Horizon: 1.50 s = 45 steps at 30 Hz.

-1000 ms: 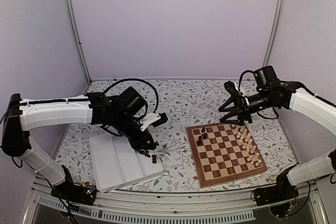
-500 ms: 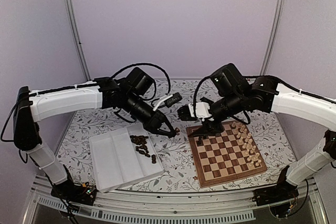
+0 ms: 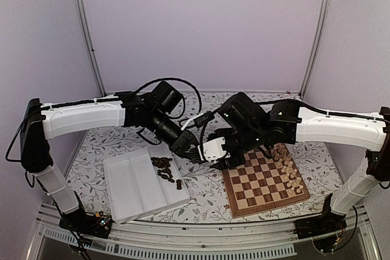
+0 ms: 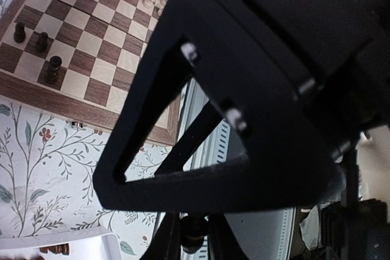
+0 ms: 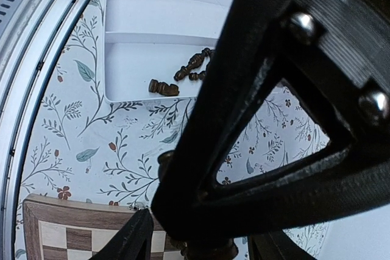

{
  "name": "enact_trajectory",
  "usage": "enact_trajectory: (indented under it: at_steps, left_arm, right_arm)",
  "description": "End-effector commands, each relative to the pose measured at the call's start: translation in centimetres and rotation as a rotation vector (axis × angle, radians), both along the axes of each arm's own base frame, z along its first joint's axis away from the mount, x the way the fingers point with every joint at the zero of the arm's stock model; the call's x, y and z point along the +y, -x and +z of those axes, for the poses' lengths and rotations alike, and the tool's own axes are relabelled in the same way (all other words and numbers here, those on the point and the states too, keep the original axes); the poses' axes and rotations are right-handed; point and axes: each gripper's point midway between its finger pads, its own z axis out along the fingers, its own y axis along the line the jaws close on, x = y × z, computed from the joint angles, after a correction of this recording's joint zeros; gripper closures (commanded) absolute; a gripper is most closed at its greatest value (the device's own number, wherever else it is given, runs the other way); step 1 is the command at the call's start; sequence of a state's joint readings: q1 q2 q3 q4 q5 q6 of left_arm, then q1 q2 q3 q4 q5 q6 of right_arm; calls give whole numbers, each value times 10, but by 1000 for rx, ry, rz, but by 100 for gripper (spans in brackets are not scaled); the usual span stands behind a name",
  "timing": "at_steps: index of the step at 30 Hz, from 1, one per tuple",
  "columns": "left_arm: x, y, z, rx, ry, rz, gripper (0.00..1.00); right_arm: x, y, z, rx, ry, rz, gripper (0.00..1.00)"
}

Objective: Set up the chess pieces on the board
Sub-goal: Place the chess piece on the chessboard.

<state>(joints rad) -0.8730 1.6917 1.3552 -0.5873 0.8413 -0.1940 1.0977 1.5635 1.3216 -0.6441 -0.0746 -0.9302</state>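
Observation:
Between the white tray (image 3: pixel 131 187) and the board (image 3: pixel 234 204) my two grippers meet tip to tip above the tablecloth. My left gripper (image 3: pixel 194 153) is shut on a dark brown chess piece (image 4: pixel 195 238), pinched between its fingers. My right gripper (image 3: pixel 210 150) is open, one finger on each side of that piece (image 5: pixel 163 161) with a gap on both sides. Three dark pieces (image 4: pixel 53 68) stand on the board's left side and cream pieces (image 3: pixel 289 172) line its right side. More dark pieces (image 3: pixel 163 166) lie in the tray.
The tray (image 5: pixel 158 22) sits front left, with its left compartments bare. The board (image 4: pixel 91 111) sits front right on the floral cloth. Both arms reach in from opposite sides toward the middle of the table. A metal rail (image 3: pixel 183 245) runs along the near edge.
My left gripper rose from the tray and swung right with a dark piece. My right arm swept left from the board's far side until its fingers came around that piece.

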Motion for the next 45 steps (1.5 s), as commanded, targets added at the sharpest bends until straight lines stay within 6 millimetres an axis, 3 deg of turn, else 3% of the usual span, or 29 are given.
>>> enact_trajectory:
  at_steps: [1, 10, 16, 22, 24, 28, 32, 35, 38, 45]
  left_arm:
    - [-4, -4, 3, 22, 25, -3, 86]
    - [-6, -5, -5, 47, 4, 4, 86]
    - [-7, -9, -8, 54, -7, 15, 86]
    - [-2, -21, -1, -40, -19, 80, 72]
    - [6, -24, 9, -116, 5, 121, 68]
    - [24, -19, 44, -296, 159, 193, 57]
    - [37, -15, 87, -660, 334, 305, 55]
    - [35, 4, 105, -899, 450, 299, 55]
    - [30, 15, 126, -1021, 567, 316, 54]
    - [6, 9, 137, -1093, 608, 327, 52]
  right_arm:
    - [12, -3, 10, -92, -1, 5, 46]
    - [11, -1, 5, -187, 46, -9, 58]
    - [9, 2, 10, -218, 49, -10, 78]
    - [5, 4, 4, -173, 39, -42, 89]
    - [4, 8, 10, -104, -5, -56, 90]
    - [-1, 17, 42, 110, -161, -49, 92]
    - [-13, 19, 78, 325, -315, -35, 92]
    - [-21, 23, 97, 505, -401, 6, 92]
    - [-28, 23, 108, 626, -451, 27, 92]
    - [-32, 23, 121, 754, -493, 71, 91]
